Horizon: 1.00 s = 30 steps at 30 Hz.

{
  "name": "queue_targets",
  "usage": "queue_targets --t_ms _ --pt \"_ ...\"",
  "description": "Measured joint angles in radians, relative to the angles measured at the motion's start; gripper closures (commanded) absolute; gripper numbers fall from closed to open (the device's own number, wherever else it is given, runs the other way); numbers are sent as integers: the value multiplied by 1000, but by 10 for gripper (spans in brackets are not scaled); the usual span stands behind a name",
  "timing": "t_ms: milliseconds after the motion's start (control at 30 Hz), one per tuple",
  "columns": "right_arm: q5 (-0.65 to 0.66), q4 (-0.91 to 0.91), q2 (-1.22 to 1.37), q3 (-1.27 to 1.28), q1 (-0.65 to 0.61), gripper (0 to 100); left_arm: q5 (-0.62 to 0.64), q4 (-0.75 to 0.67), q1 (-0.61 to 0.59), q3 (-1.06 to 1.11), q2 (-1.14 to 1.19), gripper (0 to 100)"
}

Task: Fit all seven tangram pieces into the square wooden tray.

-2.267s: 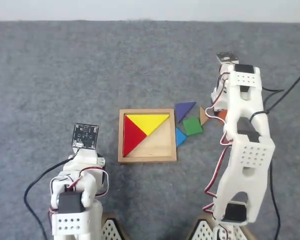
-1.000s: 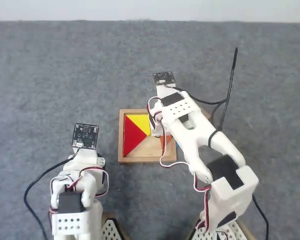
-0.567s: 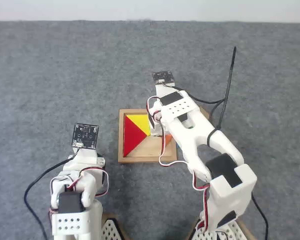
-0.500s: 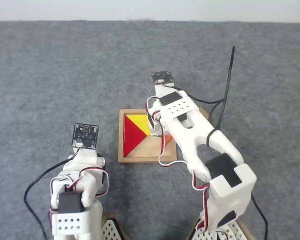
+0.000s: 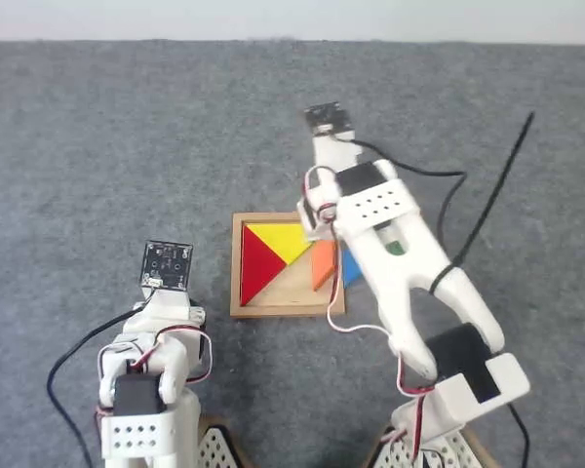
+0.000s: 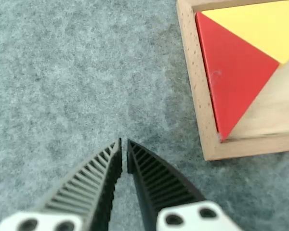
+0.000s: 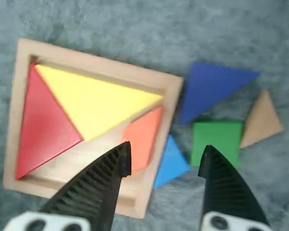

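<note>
Right wrist view: right gripper (image 7: 164, 149) hangs spread wide, holding nothing, over the orange piece (image 7: 143, 138), which lies in the tray (image 7: 101, 60) close to the yellow triangle (image 7: 96, 98), probably to save room. Left gripper (image 6: 124, 143) sits pressed together beside the tray.

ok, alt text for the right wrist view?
The right gripper, open, hangs above the square wooden tray, which holds a red triangle, a yellow triangle and an orange piece. Beside it lie a dark blue triangle, a light blue triangle, a green square and a tan triangle.
</note>
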Motion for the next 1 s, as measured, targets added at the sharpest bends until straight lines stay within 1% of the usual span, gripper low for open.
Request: queue_targets --t_ms 100,567,767,1000 --pt "0 -12 3 18 14 775 0 0 0 0 0 979" --pt "14 -29 170 35 12 777 0 0 0 0 0 979" --pt "29 -31 219 17 -18 777 0 0 0 0 0 979" --pt "32 -29 216 -9 -18 778 0 0 0 0 0 979"
